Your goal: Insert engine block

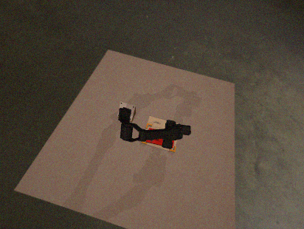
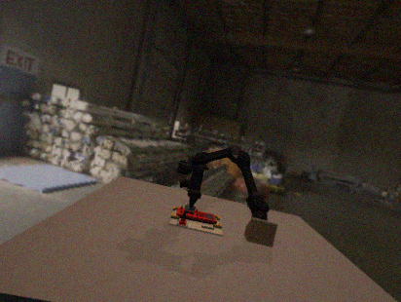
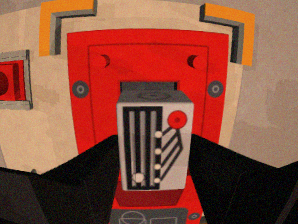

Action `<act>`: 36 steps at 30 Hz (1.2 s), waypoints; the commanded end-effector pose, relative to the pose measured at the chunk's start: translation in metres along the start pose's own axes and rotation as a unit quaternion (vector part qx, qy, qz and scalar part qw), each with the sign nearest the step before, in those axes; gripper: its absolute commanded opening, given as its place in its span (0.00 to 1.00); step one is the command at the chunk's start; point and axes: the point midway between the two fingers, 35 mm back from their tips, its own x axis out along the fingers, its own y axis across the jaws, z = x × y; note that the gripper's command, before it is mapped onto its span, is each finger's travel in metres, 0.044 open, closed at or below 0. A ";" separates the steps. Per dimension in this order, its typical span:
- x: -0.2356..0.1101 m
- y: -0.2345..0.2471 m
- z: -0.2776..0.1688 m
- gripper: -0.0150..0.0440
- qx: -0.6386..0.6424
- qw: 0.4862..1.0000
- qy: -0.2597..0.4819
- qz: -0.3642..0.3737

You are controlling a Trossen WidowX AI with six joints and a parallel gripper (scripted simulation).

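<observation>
The engine block (image 3: 155,147) is a pale box with dark slots, a red disc and pale dots on its face. My gripper (image 3: 153,142) (image 2: 191,207) is shut on it, one dark finger on each side. The block stands up over the red car body (image 3: 80,65) (image 2: 209,218) (image 1: 155,142). The dark opening (image 3: 149,86) shows just behind the block's top edge in the wrist view. The block hides the rest of the opening, so its depth in there and the rib cannot be told. In the top view the arm hides the gripper and block.
A cream board (image 3: 25,140) (image 1: 157,121) (image 2: 204,230) lies around the car body, with orange corner brackets (image 3: 48,30) (image 3: 247,40). A grey-framed red part (image 3: 12,82) is at the left in the wrist view. The arm's base stands on a box (image 2: 261,232) (image 1: 128,105) beside the board.
</observation>
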 end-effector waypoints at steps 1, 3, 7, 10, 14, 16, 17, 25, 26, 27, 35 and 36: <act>0.000 -0.001 0.000 0.52 -0.001 1.000 -0.002 -0.001; 0.000 -0.001 0.000 0.52 -0.001 1.000 -0.002 -0.001; 0.001 -0.001 0.000 0.52 -0.001 1.000 -0.002 -0.001; 0.001 -0.001 0.000 0.52 -0.001 1.000 -0.002 -0.001; 0.001 -0.001 0.000 0.52 -0.001 1.000 -0.002 -0.001; 0.002 -0.001 0.000 0.52 -0.001 1.000 -0.002 -0.001; 0.002 -0.001 0.000 0.52 -0.001 1.000 -0.002 -0.001; 0.002 -0.001 0.000 0.52 -0.001 1.000 -0.002 -0.001; 0.002 -0.001 0.000 0.52 -0.001 1.000 -0.002 -0.001; 0.002 -0.001 0.000 0.52 -0.001 1.000 -0.002 -0.001; 0.003 -0.001 0.000 0.52 -0.001 1.000 -0.002 -0.001; 0.003 -0.001 0.000 0.52 -0.001 1.000 -0.002 -0.001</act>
